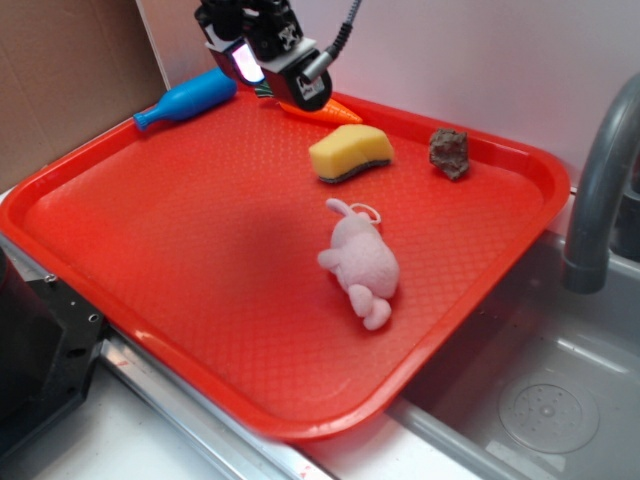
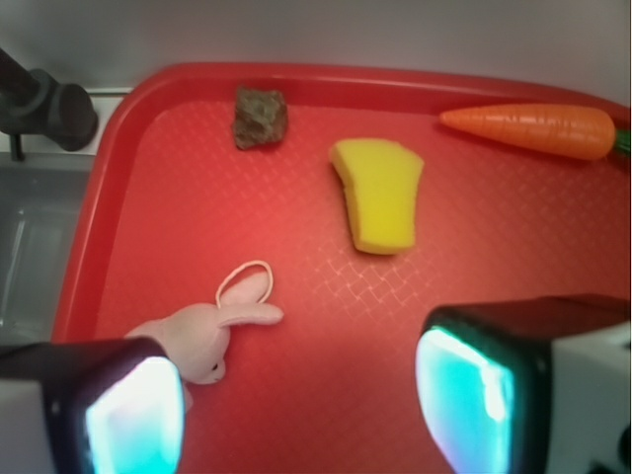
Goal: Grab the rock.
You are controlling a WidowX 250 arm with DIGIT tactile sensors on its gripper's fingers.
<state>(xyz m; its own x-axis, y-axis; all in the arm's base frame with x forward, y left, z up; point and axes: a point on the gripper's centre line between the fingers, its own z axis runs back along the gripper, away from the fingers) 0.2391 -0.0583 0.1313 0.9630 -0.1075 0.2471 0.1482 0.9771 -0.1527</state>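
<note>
Hovering high over the far left part of the red textured plastic tray (image 1: 200,260), the black gripper (image 1: 268,62) holds nothing, its two glowing cyan pads (image 2: 464,400) spread wide apart in the wrist view. Rock: small lumpy dark grey-brown rock (image 1: 449,152) sits on the tray near its far right rim, well apart from the gripper, untouched. Yellow sponge with dark underside (image 1: 351,152) lies between gripper and rock, near the rock but not touching it. Orange plastic carrot (image 1: 335,110) lies along the far rim, partly hidden under the gripper in the exterior view. Blue plastic bottle (image 1: 187,99) lies on its side across the far left rim. Pink plush bunny with a loop on its head (image 1: 358,262) lies mid-tray, nearer the camera than the sponge. Grey curved faucet (image 1: 598,190) stands right of the tray over a grey metal sink (image 1: 560,400). In the wrist view the rock (image 2: 260,118) shows at upper left, the sponge (image 2: 378,195) centre.
</note>
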